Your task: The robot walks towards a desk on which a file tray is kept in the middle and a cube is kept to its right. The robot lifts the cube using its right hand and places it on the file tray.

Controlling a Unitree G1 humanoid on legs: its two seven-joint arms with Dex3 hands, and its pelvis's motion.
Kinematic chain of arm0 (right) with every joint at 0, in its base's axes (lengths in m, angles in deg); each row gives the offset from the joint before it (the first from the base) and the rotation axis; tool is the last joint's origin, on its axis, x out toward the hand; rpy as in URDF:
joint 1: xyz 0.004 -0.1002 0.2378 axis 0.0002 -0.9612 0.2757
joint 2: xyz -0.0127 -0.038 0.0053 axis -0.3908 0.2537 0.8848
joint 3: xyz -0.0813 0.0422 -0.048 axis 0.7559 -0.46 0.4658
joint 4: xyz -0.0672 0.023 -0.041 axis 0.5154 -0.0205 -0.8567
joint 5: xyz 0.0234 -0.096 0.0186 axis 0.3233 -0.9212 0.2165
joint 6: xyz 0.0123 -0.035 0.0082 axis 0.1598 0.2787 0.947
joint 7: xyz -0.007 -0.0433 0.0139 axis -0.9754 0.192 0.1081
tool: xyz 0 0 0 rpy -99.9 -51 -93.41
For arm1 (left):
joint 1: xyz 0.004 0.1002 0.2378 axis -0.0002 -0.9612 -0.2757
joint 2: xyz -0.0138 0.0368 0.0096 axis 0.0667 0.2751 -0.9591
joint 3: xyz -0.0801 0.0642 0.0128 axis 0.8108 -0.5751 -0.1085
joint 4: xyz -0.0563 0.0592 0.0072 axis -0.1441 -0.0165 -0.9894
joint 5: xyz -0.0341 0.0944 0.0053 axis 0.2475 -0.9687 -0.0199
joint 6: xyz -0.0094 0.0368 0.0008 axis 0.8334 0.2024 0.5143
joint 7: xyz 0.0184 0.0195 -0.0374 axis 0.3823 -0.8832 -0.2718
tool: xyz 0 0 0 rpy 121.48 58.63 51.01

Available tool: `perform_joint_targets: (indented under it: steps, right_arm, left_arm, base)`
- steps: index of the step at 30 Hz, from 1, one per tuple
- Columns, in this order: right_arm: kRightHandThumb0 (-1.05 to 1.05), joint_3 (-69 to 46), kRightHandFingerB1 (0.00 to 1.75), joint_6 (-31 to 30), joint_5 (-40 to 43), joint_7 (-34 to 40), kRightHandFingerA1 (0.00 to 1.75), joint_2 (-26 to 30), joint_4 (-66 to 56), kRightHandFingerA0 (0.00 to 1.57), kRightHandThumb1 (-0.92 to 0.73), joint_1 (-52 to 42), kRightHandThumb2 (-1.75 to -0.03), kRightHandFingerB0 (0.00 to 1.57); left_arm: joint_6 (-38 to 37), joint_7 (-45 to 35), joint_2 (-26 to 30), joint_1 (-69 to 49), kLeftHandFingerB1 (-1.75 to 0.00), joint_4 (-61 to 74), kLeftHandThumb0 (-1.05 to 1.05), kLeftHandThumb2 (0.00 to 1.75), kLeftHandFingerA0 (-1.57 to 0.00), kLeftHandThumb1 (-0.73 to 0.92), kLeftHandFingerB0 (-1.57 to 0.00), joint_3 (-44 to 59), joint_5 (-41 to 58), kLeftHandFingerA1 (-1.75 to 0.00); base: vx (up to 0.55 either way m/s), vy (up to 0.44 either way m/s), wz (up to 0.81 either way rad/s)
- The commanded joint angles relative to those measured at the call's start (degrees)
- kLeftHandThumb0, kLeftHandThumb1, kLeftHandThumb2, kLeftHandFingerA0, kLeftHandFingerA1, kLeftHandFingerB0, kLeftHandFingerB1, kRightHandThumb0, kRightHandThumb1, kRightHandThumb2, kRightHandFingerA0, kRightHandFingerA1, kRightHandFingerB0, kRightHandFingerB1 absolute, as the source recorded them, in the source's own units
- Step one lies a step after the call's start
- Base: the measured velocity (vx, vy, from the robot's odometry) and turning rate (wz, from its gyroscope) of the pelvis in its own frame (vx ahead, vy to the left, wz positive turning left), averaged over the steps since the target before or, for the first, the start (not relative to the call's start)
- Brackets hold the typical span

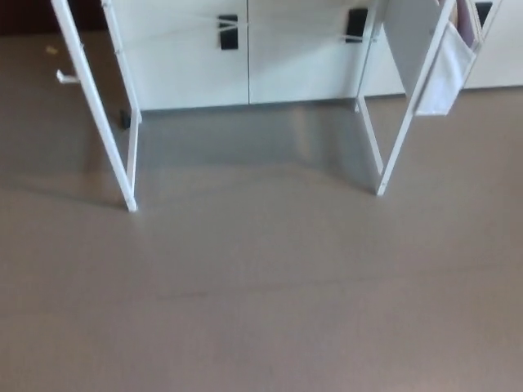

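Only the lower part of the desk shows in the head view: white legs on the left [114, 122] and on the right [392, 139], standing on the floor ahead of me. The desktop, the file tray and the cube lie above the top edge of the picture and are hidden. Neither of my hands nor any part of my arms shows.
Grey-brown floor [261, 302] fills the lower two thirds of the view. Behind the desk legs stands a white cabinet front [245, 57] with dark handles [228, 31]. A white cloth or bag [445, 73] hangs by the right legs.
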Motion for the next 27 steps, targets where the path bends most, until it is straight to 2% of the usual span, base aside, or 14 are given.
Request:
perform_joint_targets:
  steps: [1, 3, 4, 6, 9, 10, 12, 14, 15, 17, 20, 21, 22, 27]
  right_arm:
    - [-0.89, 14.5, 0.32, 9.3, -18.5, 12.0, 0.29, 6.9, -2.0, 0.12, -0.92, -0.8, -0.76, 0.22]
    - [-0.86, -3.4, 0.29, 2.6, 4.5, -1.8, 0.3, 0.3, 1.1, 0.15, -0.66, -0.9, -0.61, 0.23]
    - [-0.86, -6.2, 0.2, 1.9, 6.9, -2.7, 0.25, -1.5, 3.6, 0.07, -0.56, -0.1, -0.7, 0.1]
    - [-0.93, -3.6, 0.11, 2.5, 2.3, -0.5, 0.5, -0.6, 3.7, 0.14, -0.56, 0.2, -0.99, 0.03]
    - [-0.97, 5.1, 0.1, 1.7, -7.6, 6.2, 0.22, 0.6, 2.5, 0.02, -0.71, 1.1, -1.1, 0.14]
    - [-0.81, 0.7, 0.19, 0.1, -1.5, 2.8, 0.25, -0.7, 3.7, 0.03, -0.5, 1.7, -0.9, 0.08]
    - [-0.87, -2.3, 0.24, 0.9, 2.0, 3.4, 0.33, -1.6, 4.5, 0.08, -0.7, 1.4, -0.61, 0.07]
    - [-0.97, 16.6, 0.31, 4.0, -23.4, 14.8, 0.26, 6.8, -4.1, 0.04, -0.92, -1.1, -0.81, 0.22]
    - [-0.84, 3.6, 0.36, 2.1, -5.1, 4.5, 0.29, 2.2, -1.4, 0.05, -0.53, -1.0, -0.92, 0.12]
    - [-0.89, 5.9, 0.21, 3.4, -8.5, 8.0, 0.41, 2.8, -3.0, 0.07, -0.68, -1.9, -1.1, 0.07]
    - [-0.84, -5.4, 0.18, -0.9, 5.7, -5.0, 0.34, -0.7, 3.0, 0.06, -0.54, 1.6, -0.92, 0.09]
    - [-0.92, -4.3, 0.23, -1.4, 3.6, -3.9, 0.35, -0.5, 2.9, 0.15, -0.73, 1.8, -0.62, 0.05]
    - [-0.9, -2.2, 0.29, -1.7, 0.3, -0.8, 0.48, -0.3, 2.9, 0.18, -0.56, 2.1, -0.95, 0.07]
    - [-0.83, -3.2, 0.22, 0.7, 0.8, -1.2, 0.47, -0.6, 4.6, 0.07, -0.52, 2.0, -0.99, 0.0]
  left_arm:
    - [-1.3, 0.0, 1.0, -0.4, -0.61, -0.5, -0.42, 1.01, -0.18, 0.28, -0.11, -0.1, 0.3, -0.66]
    - [-2.2, -0.4, 1.2, -0.5, -0.6, -0.5, -0.42, 1.01, -0.16, 0.29, -0.1, -0.4, 0.0, -0.65]
    - [-3.0, -0.4, 1.1, -0.6, -0.71, -0.7, -1.04, 0.96, -0.17, 0.61, -0.13, -0.2, 0.2, -0.8]
    - [-1.2, -0.3, 0.7, -0.5, -0.8, -0.5, -1.03, 0.63, -0.15, 0.78, -0.11, 1.5, 2.0, -0.94]
    - [-1.5, 1.1, 0.6, -0.1, -0.61, -1.3, -0.42, 1.0, -0.2, 0.28, -0.13, 0.9, 0.9, -0.66]
    - [-1.5, 0.9, 0.6, -0.1, -0.77, -1.4, -1.02, 0.65, -0.17, 0.8, -0.14, 1.0, 1.1, -0.91]
    - [-0.9, 0.9, 0.5, 0.1, -0.61, -1.7, -0.42, 0.99, -0.19, 0.26, -0.13, 1.7, 1.8, -0.67]
    - [-0.9, 0.5, 0.8, -0.3, -0.72, -0.9, -1.05, 0.99, -0.17, 0.57, -0.15, 1.1, 1.1, -0.8]
    - [-1.0, 0.8, 0.8, -0.2, -0.78, -1.1, -1.05, 0.66, -0.18, 0.83, -0.15, 0.5, 0.5, -0.91]
    - [-0.7, 1.3, 1.1, 0.5, -0.61, -1.4, -0.41, 1.01, -0.18, 0.29, -0.12, -0.3, -0.2, -0.66]
    - [-0.8, 0.1, 1.3, 0.3, -0.68, -1.1, -0.96, 1.14, -0.08, 0.6, -0.12, 0.2, 0.8, -0.7]
    - [-0.9, 0.1, 1.3, 0.3, -0.78, -0.9, -1.04, 0.65, -0.09, 0.84, -0.09, 0.0, 0.7, -0.89]
    - [-1.0, 0.2, 1.5, 0.1, -0.72, -0.5, -1.05, 1.18, -0.11, 0.66, -0.17, -0.6, 0.2, -0.75]
    - [0.0, 0.5, 1.4, 0.2, -0.7, -0.5, -1.05, 0.97, -0.16, 0.62, -0.14, -0.4, 0.9, -0.78]
  base:
    - [0.35, -0.062, 0.2]
    - [0.46, -0.118, 0.19]
    - [0.57, -0.152, 0.32]
    - [0.44, -0.26, -0.04]
    - [0.44, -0.235, 0.26]
    - [0.45, -0.094, 0.04]
    - [0.38, -0.05, 0.0]
    - [0.42, 0.023, -0.14]
    - [0.42, 0.059, -0.2]
    - [0.39, 0.084, -0.23]
    - [0.58, 0.172, -0.37]
    - [0.58, 0.189, -0.55]
    - [0.59, 0.197, -0.33]
    - [0.52, 0.168, -0.1]
